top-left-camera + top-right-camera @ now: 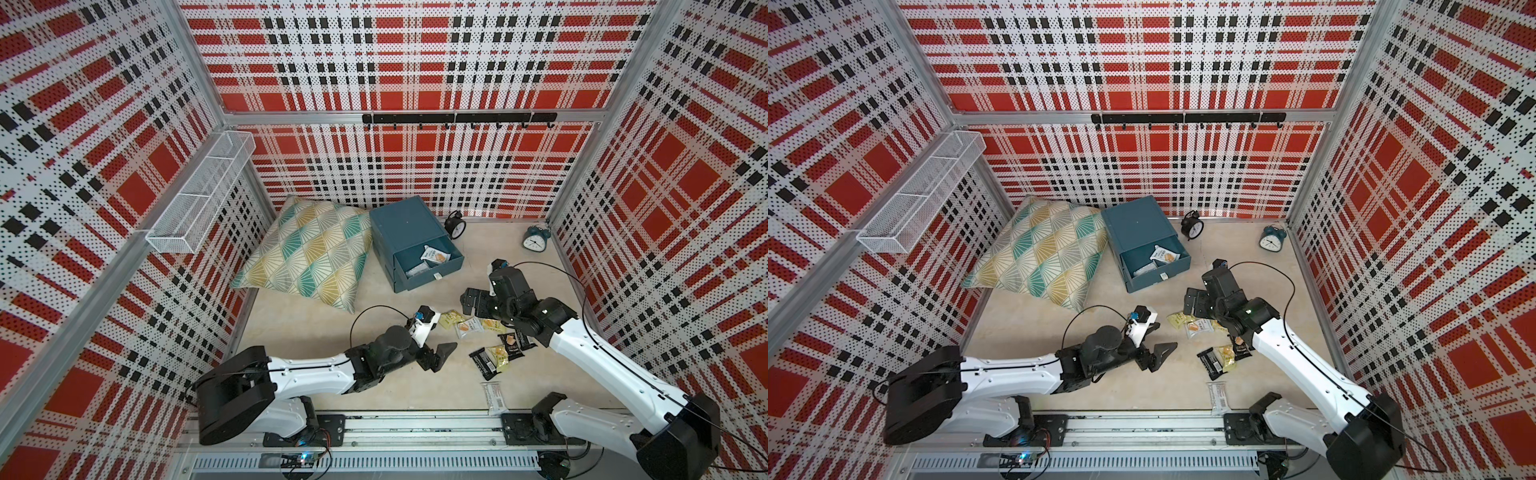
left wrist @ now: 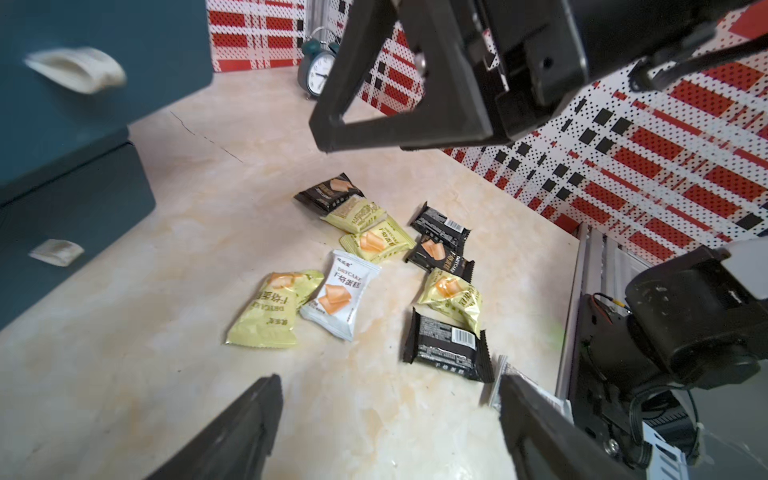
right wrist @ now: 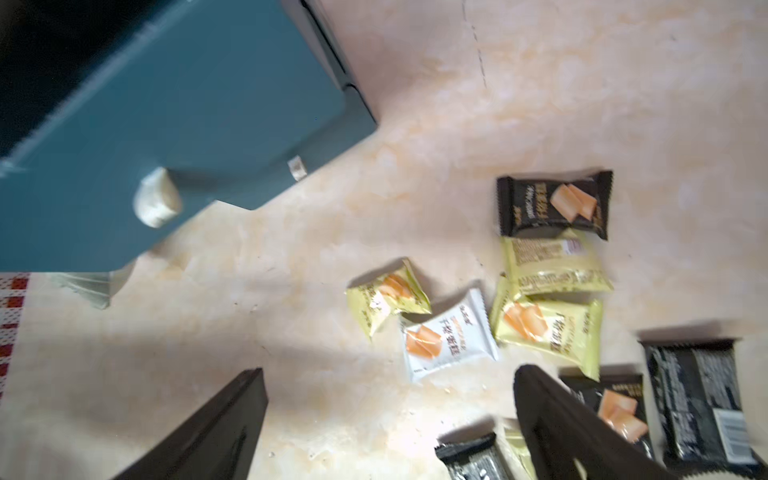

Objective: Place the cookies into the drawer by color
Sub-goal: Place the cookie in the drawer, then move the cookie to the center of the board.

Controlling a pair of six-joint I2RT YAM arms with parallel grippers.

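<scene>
Left gripper [image 2: 388,386] and right gripper [image 3: 390,374] hang spread, empty, near cookies [image 2: 345,299] by surface's [image 1: 374,386] right edge; I judge them about to pick up a cookie for the open drawer [image 1: 405,222].

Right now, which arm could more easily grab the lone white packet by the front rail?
Probably the left: its open end effector is close beside that white packet, while the right end effector hangs farther off, nearer the drawer.

The left arm [image 1: 309,370] and right arm [image 1: 602,357] have white shells dotted with small dark screws, black joints, thin black looping cables [image 1: 378,306], and black triangular fingers [image 1: 445,350].
</scene>
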